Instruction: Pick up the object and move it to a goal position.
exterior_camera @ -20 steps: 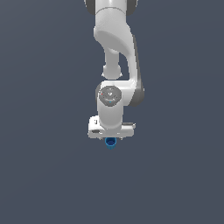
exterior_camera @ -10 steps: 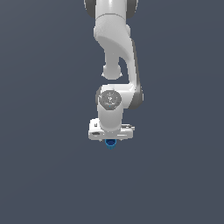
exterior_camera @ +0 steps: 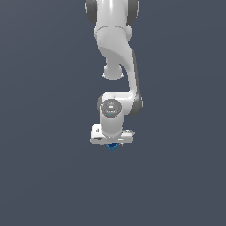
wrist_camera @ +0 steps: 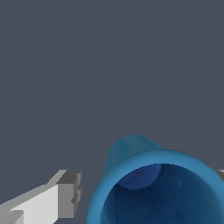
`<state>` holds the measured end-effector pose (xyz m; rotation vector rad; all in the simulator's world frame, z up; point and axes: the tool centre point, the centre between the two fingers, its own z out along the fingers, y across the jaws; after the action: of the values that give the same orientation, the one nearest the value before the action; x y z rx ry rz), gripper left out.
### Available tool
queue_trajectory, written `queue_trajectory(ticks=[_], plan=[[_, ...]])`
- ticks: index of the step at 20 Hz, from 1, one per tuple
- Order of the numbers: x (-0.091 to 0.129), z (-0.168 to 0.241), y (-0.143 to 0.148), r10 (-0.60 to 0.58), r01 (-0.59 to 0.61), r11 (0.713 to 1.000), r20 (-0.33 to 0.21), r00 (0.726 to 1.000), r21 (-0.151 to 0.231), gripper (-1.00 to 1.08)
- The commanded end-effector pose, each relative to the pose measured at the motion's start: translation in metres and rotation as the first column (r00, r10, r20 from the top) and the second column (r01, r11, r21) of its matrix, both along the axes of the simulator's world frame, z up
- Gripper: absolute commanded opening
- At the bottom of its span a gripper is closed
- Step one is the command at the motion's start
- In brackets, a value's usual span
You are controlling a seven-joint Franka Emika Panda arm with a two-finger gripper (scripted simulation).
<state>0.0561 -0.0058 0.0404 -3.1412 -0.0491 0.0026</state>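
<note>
Wrist view: blue cup (wrist_camera: 157,183) mouth toward camera.

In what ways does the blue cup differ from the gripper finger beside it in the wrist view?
The blue cup is round, tapered and hollow; the gripper finger is blocky with flat faces. The cup is one saturated blue, the finger white with a grey tip. In this view the cup looks much bigger than the finger.

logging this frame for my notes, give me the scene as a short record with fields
arm: one white Panda arm reaching down from the top of the exterior view
gripper: pointing down over the cup
object: blue cup, hollow mouth facing the wrist camera
finger: one grey-tipped finger beside the cup, a gap showing between them
grip state: cannot tell whether the cup is clamped
surface: plain dark grey
goal marker: none visible
</note>
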Motion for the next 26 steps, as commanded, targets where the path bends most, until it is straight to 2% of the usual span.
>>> queue_trajectory(ticks=[1, 16, 26], plan=[[0.001, 0.000, 0.000, 0.000, 0.000, 1.000, 0.002, 1.000, 0.000, -1.00], [0.001, 0.008, -0.004, 0.000, 0.000, 1.000, 0.001, 1.000, 0.000, -1.00], [0.003, 0.075, -0.036, 0.000, 0.000, 1.000, 0.001, 1.000, 0.000, -1.00]])
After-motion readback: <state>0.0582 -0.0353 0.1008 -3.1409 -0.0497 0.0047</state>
